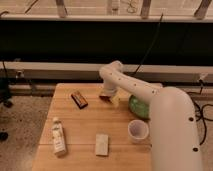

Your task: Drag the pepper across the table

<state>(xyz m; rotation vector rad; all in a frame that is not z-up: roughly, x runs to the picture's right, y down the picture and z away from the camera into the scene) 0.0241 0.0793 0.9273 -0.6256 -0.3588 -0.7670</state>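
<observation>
The table (85,122) carries everything. The robot's white arm (145,95) reaches in from 4 o'clock toward the far edge. From the table's centre, a green dish (136,107) sits at 2 o'clock, a white cup (138,131) at 4 and a bottle (58,136) at 8.

The gripper (106,93) is down at 12 o'clock, touching or just beside the pepper (115,101). I cannot tell whether it is wide, narrow or holding. This looks like the contact step. Next comes a low, steady pull toward 9 o'clock, skirting the brown bar (79,99).
</observation>
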